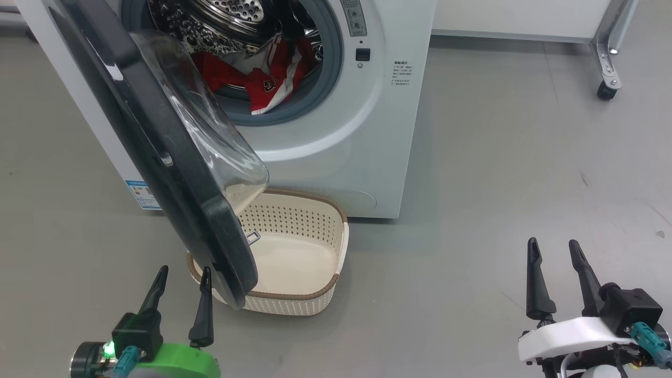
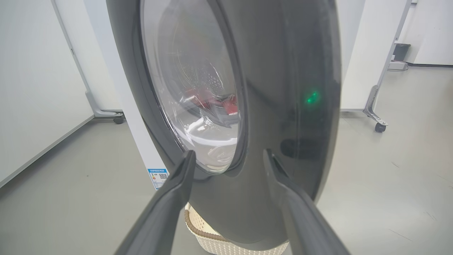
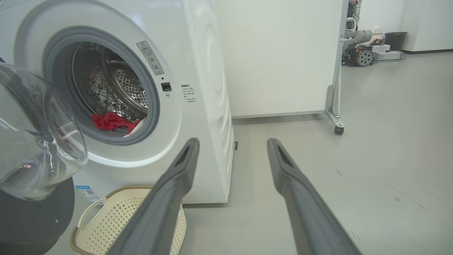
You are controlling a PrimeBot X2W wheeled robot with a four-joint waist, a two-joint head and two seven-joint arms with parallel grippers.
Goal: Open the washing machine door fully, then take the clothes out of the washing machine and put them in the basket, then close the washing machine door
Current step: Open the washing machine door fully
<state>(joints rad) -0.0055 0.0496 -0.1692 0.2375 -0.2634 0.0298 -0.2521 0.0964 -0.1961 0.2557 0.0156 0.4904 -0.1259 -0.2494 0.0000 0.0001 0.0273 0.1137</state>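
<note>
Although the washing machine [image 1: 336, 147] carries several labels, none can be read: a blue sticker [image 1: 142, 195] low on its front left corner, a grey warning strip [image 1: 354, 16] beside the mouth and a small block of print [image 1: 402, 72] further right are all too small. A white mark on the clothes [image 1: 262, 79] may be a number, but it is blurred.

The washing machine door [image 1: 157, 173] hangs from the left side of the mouth, swung partly out. Its black rim runs edge-on from upper left to lower right in the head view. The clear glass bowl bulges rightward, towards the machine.

The steel drum [image 1: 231, 16] holds the red and white clothes. They are heaped at the bottom, and one fold hangs over the grey rubber ring [image 1: 315, 100].

The basket [image 1: 289, 303] sits on the floor [image 1: 499, 184] just in front of the machine. Its cream bottom is bare, and its left part lies under the door's lower edge.

The left end effector [image 1: 185, 269] is spread wide and holds nothing. It faces the door's outer black face, with one finger just beside the rim; whether they touch cannot be told. The right end effector [image 1: 553, 241] is also spread wide and holds nothing, over the floor well to the right of the basket.
</note>
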